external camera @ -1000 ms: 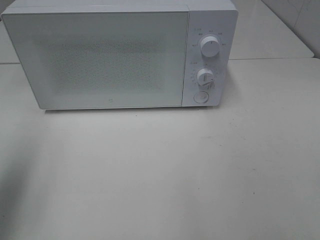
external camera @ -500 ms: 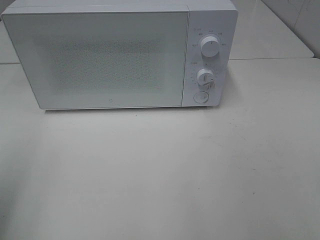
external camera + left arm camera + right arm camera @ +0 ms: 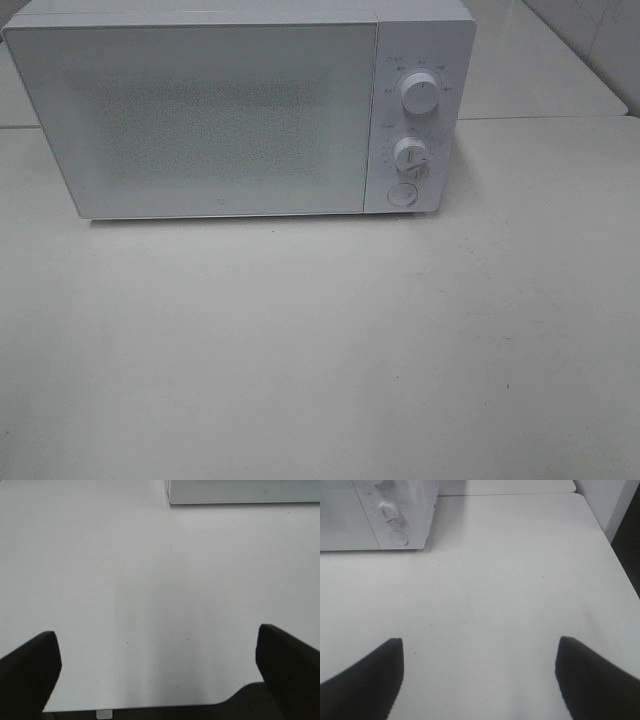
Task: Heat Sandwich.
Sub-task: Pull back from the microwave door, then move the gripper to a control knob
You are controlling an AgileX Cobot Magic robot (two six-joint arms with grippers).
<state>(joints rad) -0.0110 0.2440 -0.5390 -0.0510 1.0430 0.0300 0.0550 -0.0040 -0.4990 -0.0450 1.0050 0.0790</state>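
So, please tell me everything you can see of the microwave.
The microwave is a white glossy box standing upright on the table, toward its far side. Its door, with a dotted window, is shut. Right of the door, a panel holds two knobs, one above the other, and a round button below. Only the table touches it.

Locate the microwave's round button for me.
In the exterior high view, the round button sits low on the right side of the microwave, at the bottom of its control panel, directly below the lower knob.

Glossy white plastic microwave; smooth matt white table.
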